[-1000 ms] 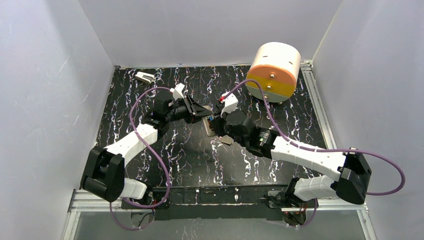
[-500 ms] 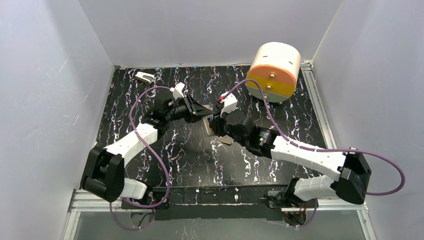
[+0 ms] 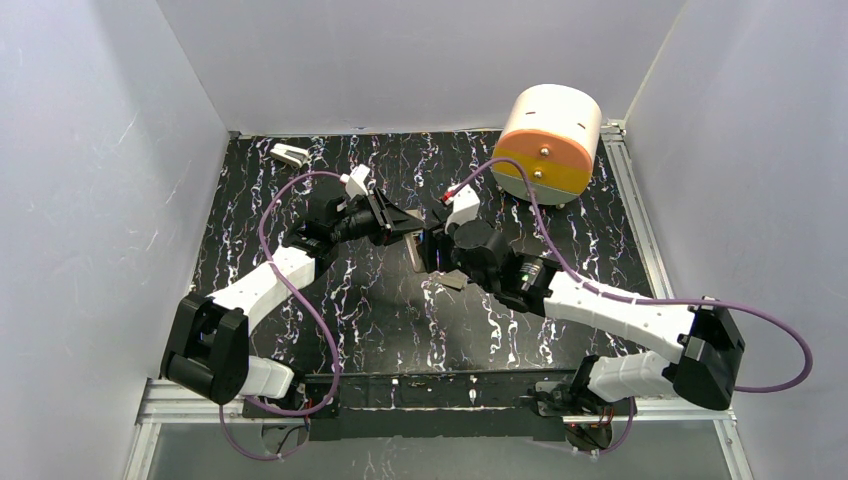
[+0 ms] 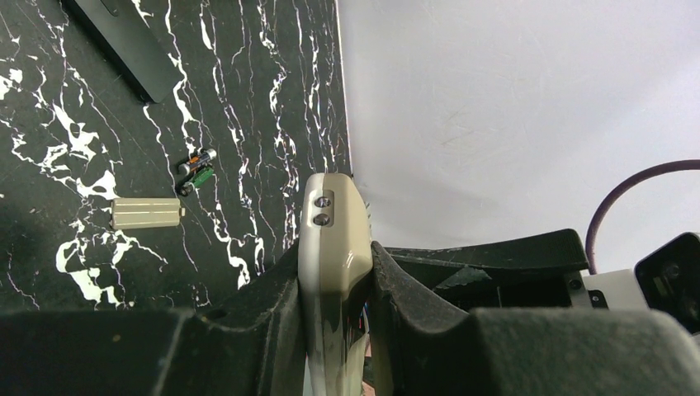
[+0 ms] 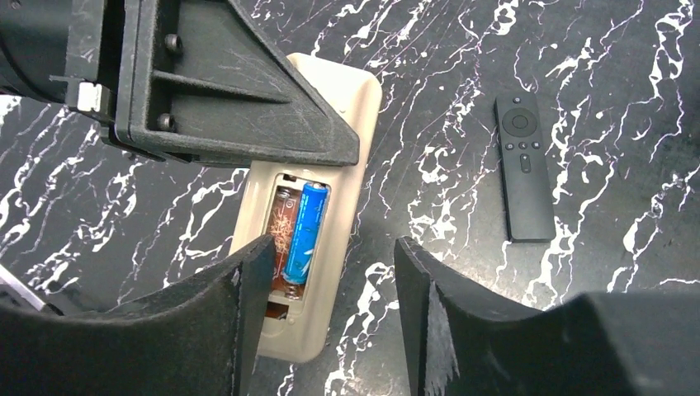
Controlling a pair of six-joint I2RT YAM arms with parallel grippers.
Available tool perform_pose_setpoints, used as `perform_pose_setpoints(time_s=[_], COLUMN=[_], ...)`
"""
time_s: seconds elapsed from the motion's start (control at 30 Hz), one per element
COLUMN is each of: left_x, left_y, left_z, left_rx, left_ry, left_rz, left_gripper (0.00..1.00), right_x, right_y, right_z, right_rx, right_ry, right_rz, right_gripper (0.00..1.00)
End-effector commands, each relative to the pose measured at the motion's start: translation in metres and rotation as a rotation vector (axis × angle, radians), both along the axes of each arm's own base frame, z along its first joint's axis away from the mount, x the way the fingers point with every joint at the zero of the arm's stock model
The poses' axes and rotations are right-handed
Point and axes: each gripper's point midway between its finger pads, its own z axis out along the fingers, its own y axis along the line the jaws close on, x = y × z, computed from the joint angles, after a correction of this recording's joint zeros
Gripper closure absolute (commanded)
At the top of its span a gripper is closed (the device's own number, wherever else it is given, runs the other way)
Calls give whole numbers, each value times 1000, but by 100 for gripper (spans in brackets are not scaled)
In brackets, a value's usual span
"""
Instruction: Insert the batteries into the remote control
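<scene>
Remote control point(image 5: 342, 214) sits dead centre, back cover off, running from 1 o'clock down to 7. One blue battery point(image 5: 304, 233) is seated in the right-hand slot, and the slot beside it holds a brown-red one. The left gripper point(image 5: 334, 148) comes in from 10 o'clock, its black finger lying over the remote's top end. The right gripper point(image 5: 332, 247) is spread wide at 6 o'clock. A long black strip point(image 5: 525, 169) lies at 3 o'clock on the marbled table point(image 5: 462, 313).
</scene>
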Motion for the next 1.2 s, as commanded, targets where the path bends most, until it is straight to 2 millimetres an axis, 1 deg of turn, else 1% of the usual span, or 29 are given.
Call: perform_pose_setpoints(time_s=[0.0, 0.03, 0.1, 0.17, 0.23, 0.33, 0.4, 0.47, 0.53, 0.63, 0.73, 0.9, 1.0, 1.17], left_x=[4, 5, 7, 9, 10, 13, 15, 17, 20, 25, 30, 36, 40, 43], left_y=[-2, -2, -1, -1, 0, 1, 2, 3, 5, 6, 6, 4, 4, 2], left_z=[27, 28, 28, 27, 27, 30, 34, 37, 40, 45, 49, 56, 60, 61], left_rx=[-13, -9, -2, 4, 10, 14, 14, 15, 15, 2, -18, -60, -69, -74], left_ry=[-109, -120, -132, -139, -147, -162, -176, -189, -199, -203, -198, -176, -181, -185], left_rz=[-7, -6, 0, 6, 13, 24, 36, 54, 76, 106, 128, 156, 167, 165], left_gripper=[100, 100, 100, 100, 100, 100, 100, 100, 100, 100, 100, 100, 100, 100], right_x=[-8, -8, -6, -1, 6, 10, 16, 20, 22, 21, 19, 18, 20, 22], right_y=[3, 2, -2, -5, -10, -12, -20, -28, -35, -40, -34, -15, -9, -7], right_z=[46, 49, 55, 55, 55, 52, 47, 39, 35, 37, 44, 45, 51, 58], right_rx=[175, 199, 263, 336, 445, 589, 680, 784, 889, 1004, 1119, 1261, 1296, 1307], right_ry=[-14, -8, 21, 75, 153, 255, 327, 412, 475, 541, 629, 834, 863, 866], right_rz=[3, -4, -30, -54, -89, -78, -132, -195, -251, -288, -269, -223, -204, -200], right_gripper=[32, 29, 28, 26, 25, 22, 18, 9, 4, 1, 1, 1, 1, 1])
